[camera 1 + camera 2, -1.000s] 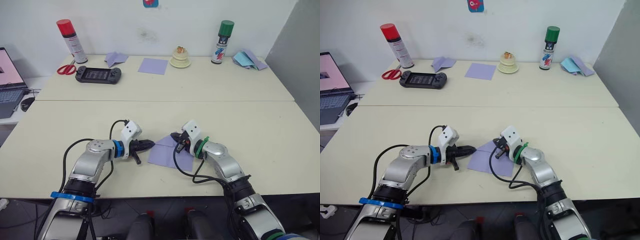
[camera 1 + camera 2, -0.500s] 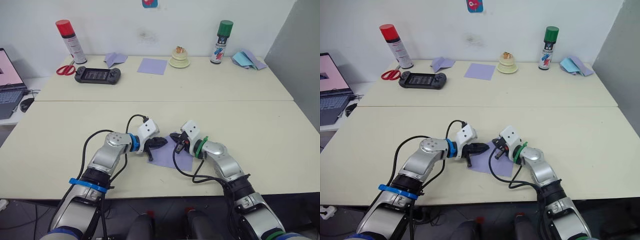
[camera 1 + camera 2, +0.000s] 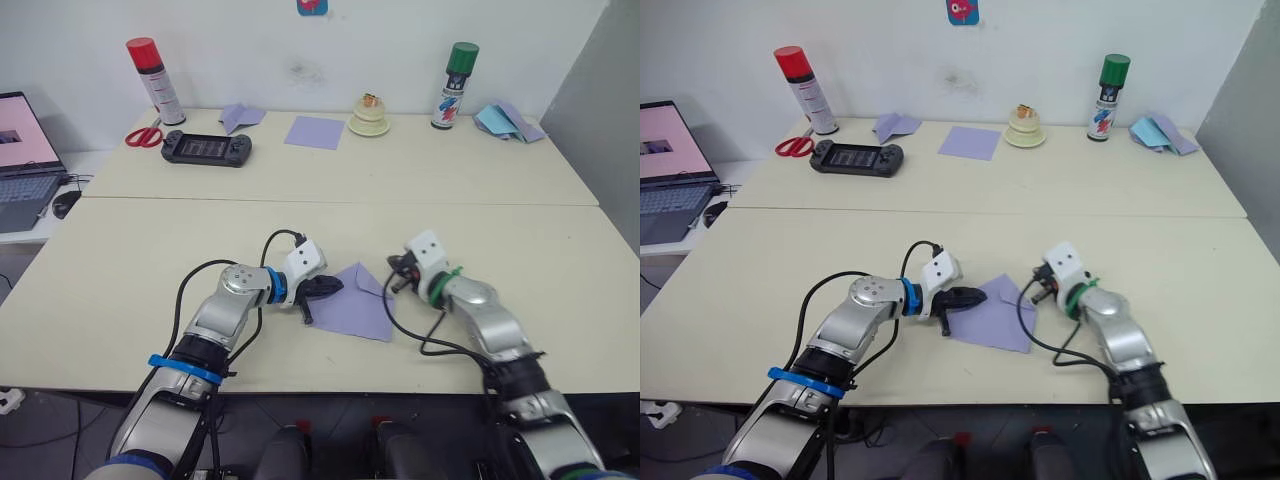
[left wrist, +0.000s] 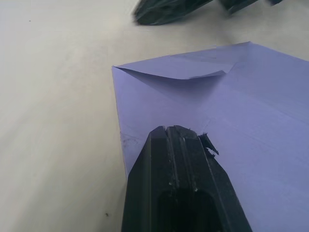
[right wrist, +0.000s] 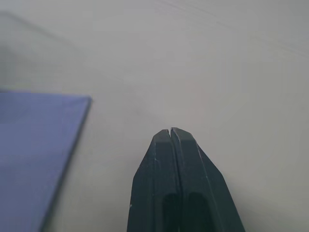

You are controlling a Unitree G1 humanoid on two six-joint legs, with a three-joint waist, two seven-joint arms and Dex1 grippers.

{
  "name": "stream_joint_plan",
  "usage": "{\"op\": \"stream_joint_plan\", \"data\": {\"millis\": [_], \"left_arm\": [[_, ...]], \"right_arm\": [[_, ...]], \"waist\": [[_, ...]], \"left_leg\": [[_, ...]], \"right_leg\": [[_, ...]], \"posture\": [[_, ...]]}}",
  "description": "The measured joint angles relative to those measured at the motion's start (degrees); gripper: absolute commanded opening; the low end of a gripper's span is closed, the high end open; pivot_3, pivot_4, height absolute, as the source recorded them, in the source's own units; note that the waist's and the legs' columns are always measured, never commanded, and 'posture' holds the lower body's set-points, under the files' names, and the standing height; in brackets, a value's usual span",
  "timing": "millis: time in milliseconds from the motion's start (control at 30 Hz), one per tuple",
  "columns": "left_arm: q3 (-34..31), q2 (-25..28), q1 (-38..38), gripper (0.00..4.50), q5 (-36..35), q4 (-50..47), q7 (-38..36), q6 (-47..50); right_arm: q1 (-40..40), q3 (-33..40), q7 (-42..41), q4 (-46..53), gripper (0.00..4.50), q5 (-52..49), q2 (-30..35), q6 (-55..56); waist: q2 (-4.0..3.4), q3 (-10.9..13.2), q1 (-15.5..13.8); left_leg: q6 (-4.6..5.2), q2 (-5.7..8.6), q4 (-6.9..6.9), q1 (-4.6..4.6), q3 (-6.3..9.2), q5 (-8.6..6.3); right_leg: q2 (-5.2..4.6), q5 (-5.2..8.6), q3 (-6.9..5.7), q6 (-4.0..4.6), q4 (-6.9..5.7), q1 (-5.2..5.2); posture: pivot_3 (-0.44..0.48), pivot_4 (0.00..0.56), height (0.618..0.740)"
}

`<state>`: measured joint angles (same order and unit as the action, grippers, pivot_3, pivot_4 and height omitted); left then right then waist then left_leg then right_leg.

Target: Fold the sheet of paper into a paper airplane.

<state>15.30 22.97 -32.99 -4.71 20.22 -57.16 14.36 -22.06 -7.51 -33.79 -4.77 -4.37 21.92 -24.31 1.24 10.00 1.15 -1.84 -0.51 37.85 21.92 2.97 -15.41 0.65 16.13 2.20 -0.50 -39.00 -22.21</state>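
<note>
Black fingers of my left gripper (image 3: 328,288) are pressed together with nothing between them, and their tips are resting on the sheet of paper (image 3: 362,305) close to its left corner. My right gripper (image 5: 171,131) is also closed and empty, hovering over the bare tabletop (image 3: 560,270) just beside the right corner of the sheet, not touching it.

The sheet is lying flat near the front edge of the tabletop, between my two grippers, with a point at its far side. In the left wrist view one corner (image 4: 193,70) is folded over a little and crease lines are running across the paper.

I judge that I am pinning the sheet with the left tips while the right one is getting ready for a fold. To do this well, I am thinking to keep the left pressure light and steady so the thin paper is not sliding or wrinkling. The right tips should slip under the near edge and follow an existing crease, not make a new one.
</note>
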Motion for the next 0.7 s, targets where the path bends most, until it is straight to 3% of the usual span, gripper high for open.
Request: {"op": "stream_joint_plan", "data": {"millis": [200,300,500,700], "left_arm": [[-0.2,-0.4,0.3,0.01,0.0,0.2,0.2,-0.1],[-0.3,-0.4,0.5,0.01,0.0,0.1,0.3,-0.1],[-0.6,-0.7,0.4,0.01,0.2,0.4,0.9,0.1],[-1.3,-0.7,0.4,0.01,0.1,0.6,1.4,0.8]], "right_arm": [[9.3,-0.9,-10.0,15.3,0.0,-4.9,9.6,-8.3],[12.5,-0.8,-11.8,19.6,0.0,-8.3,10.2,-12.1],[14.6,-2.3,-12.5,22.5,0.0,-11.1,8.6,-15.0],[13.0,-2.2,-8.6,18.1,0.0,-12.8,-0.5,-15.0]], "waist": [[-0.05,-0.1,0.0],[-0.02,-0.1,0.0],[0.06,-0.2,0.2],[0.1,-0.4,0.5]], "left_leg": [[0.0,-0.07,-0.01,-0.04,0.05,0.0],[0.0,-0.07,-0.01,-0.06,0.03,0.0],[0.0,-0.11,-0.02,-0.09,0.04,0.0],[0.0,-0.21,-0.04,-0.14,0.06,0.0]], "right_leg": [[0.08,0.03,-0.04,-0.04,0.02,0.05],[0.08,0.03,-0.02,-0.05,0.03,0.07],[0.11,0.04,-0.03,-0.06,0.04,0.08],[0.2,0.04,-0.03,-0.06,0.02,0.07]], "posture": [[0.0,0.15,0.74],[0.0,0.15,0.74],[0.0,0.15,0.74],[0.0,0.15,0.74]]}}
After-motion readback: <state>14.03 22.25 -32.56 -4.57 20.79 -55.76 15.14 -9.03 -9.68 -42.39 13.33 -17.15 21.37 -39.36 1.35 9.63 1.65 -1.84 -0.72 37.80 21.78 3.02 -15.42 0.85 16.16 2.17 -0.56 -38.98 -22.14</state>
